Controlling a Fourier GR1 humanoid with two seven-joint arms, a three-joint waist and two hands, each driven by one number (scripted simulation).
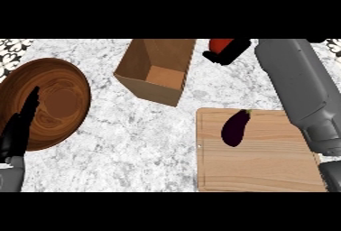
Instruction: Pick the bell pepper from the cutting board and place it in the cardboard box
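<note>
A red bell pepper point(220, 44) shows at the top of the head view, just right of the cardboard box point(154, 70). My right hand point(230, 52) is curled round the pepper and hides most of it; the grey forearm runs down the right side. The box stands open on the counter, its mouth facing up. The wooden cutting board point(266, 158) lies at the lower right with a dark purple eggplant point(236, 127) on its upper left part. My left hand point(20, 126) rests open at the left edge, fingers pointing up.
A round dark wooden plate point(57, 97) lies at the left, partly under my left hand. Marble counter point(140, 149) stretches between the plate and the cutting board. Patterned tiles show at the top corners.
</note>
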